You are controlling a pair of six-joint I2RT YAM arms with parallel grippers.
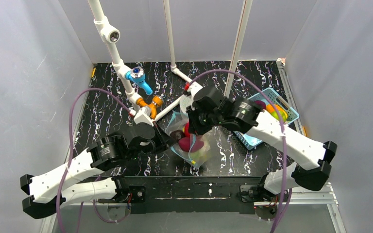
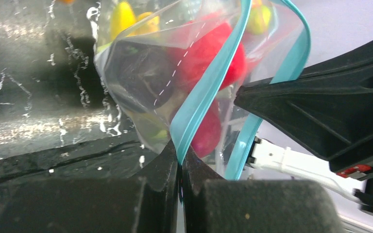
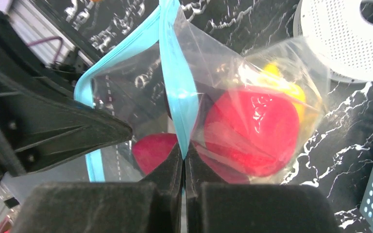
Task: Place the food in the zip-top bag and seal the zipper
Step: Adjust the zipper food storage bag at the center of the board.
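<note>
Both pincers are closed on the zipper (image 2: 206,87). The left pincer (image 2: 179,155) nips a teal strip at the lower centre of its wrist view, and the right pincer (image 3: 183,150) does the same at the lower centre of its own. From above, the zip-top bag (image 1: 195,151) hangs mid-frame above the black tabletop (image 1: 111,73), between the two arms. It holds red food (image 3: 252,131) and a yellow piece. More food (image 1: 274,110) lies in the blue basket (image 1: 250,141) at the right of the frame.

The mouth looks unsealed, as the teal bands arc apart above each grip. I cannot tell whether either pincer holds one lip or both. With food left in the basket, this step may be holding the mouth rather than closing it.

To close it well, the grips belong on the thick strip, not the slippery film. Drawing the pincers apart along the strip should line the lips up flat. The bag should stay low so nothing spills.
</note>
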